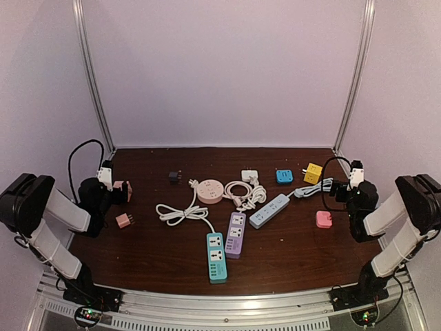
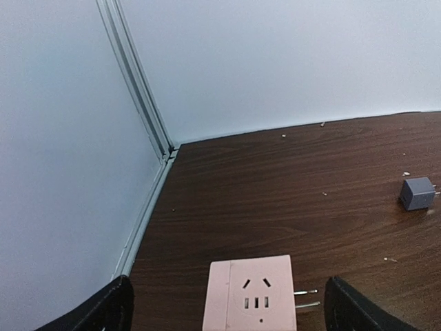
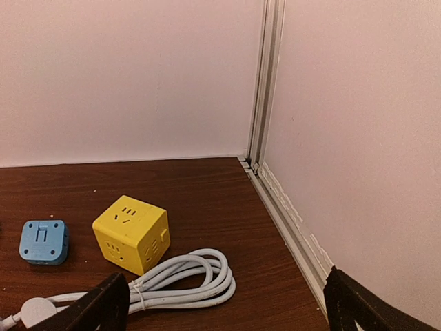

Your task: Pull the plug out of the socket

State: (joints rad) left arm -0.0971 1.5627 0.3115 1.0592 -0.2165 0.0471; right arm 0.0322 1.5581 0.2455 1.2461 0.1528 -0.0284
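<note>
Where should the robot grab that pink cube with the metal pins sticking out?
Grip the pink cube by its flat body, not the pins. In the left wrist view the pins poke out of its right side, so the open left tool should probably come from above and pinch the plain near and far sides.

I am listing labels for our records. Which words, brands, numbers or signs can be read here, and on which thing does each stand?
None can be read.
Pink adapter: only socket holes, no print.
Yellow cube: only slots, no print.
Blue adapter: a raised mark, too blurred to read.
Purple power strip, top view: too small to show any print.
</note>
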